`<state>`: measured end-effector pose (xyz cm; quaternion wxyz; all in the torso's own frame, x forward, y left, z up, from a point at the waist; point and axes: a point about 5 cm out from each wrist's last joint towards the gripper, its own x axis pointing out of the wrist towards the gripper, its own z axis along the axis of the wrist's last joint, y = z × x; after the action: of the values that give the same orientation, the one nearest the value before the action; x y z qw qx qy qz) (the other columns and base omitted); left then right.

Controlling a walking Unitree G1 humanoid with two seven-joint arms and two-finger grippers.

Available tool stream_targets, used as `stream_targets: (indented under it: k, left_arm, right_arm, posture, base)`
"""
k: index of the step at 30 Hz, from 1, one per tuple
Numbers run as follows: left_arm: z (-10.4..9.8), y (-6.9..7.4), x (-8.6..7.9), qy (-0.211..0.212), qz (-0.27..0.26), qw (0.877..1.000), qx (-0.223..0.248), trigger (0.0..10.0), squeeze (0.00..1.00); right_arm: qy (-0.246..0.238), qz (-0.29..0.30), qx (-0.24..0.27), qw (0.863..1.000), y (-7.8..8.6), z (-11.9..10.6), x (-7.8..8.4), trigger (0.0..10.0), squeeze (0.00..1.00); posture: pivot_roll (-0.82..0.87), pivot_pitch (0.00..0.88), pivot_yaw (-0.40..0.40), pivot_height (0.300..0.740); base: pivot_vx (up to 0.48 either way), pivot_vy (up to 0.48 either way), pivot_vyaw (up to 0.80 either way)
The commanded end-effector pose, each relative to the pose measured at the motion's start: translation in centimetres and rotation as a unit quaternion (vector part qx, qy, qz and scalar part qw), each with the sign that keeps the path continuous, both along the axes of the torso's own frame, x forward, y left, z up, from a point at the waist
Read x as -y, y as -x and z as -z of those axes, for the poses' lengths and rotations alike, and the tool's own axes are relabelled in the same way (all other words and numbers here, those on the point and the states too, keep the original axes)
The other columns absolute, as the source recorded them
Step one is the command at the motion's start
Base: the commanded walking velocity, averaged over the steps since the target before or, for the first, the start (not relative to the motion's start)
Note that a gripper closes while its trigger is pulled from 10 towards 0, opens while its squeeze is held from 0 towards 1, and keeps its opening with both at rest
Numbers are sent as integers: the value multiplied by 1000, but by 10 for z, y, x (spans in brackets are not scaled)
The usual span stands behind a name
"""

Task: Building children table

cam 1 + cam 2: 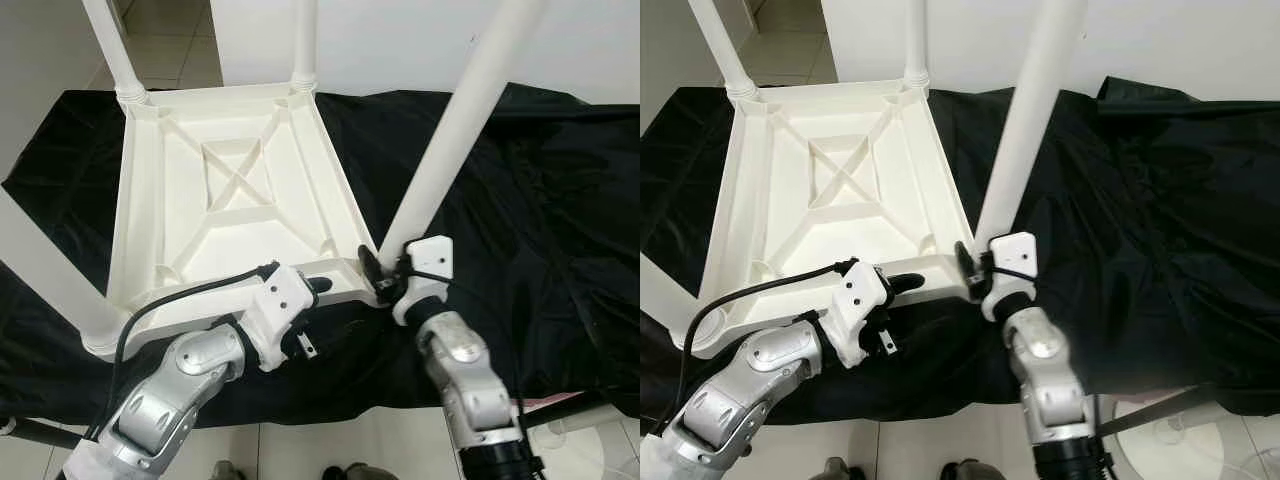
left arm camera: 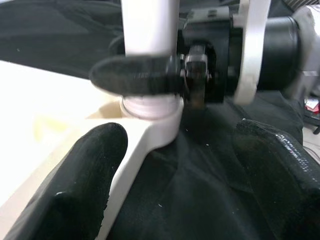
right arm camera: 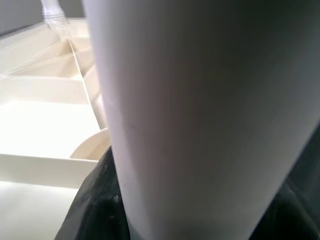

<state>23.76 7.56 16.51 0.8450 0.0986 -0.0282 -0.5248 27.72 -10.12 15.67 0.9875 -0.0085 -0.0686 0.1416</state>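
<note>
Left eye view: your right gripper (image 1: 378, 272) is pinching the leg (image 1: 450, 150) at its base; the leg is rising up and away, while your left gripper (image 1: 318, 288), fingers spread, is sitting beside the table (image 1: 200, 215) corner.

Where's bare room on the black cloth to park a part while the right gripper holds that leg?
Free: the wide stretch of black cloth to the right of the white leg. Crowded: the upturned tabletop fills the left half, and its near corner holds both the right gripper and left gripper.
</note>
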Motion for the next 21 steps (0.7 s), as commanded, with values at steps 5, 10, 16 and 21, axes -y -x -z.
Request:
stream_targets:
  k: [5, 10, 16, 21]
  left_arm:
    - [2, -1, -2, -6, 9, 1000, 4, 10000, 0]
    - [-2, -5, -2, 8, 4, 1000, 1, 10000, 0]
    - [0, -4, -1, 3, 14, 1000, 3, 10000, 0]
    - [0, -3, -2, 7, 21, 1000, -3, 10000, 0]
  right_arm:
    - [-7, 61, -46, 997, 5, 15, -1, 10000, 0]
    - [-20, 70, -44, 996, 5, 11, 0, 10000, 224]
    - [-5, 58, -28, 998, 4, 7, 12, 10000, 1000]
    - [25, 19, -18, 999, 2, 3, 24, 10000, 275]
  posture:
    - [-11, 104, -56, 740]
    - [-18, 92, -53, 740]
    - [-23, 83, -56, 740]
    - [-26, 79, -61, 740]
  base:
    - [0, 0, 0]
    - [0, 0, 0]
    - [0, 0, 0]
    - [0, 0, 0]
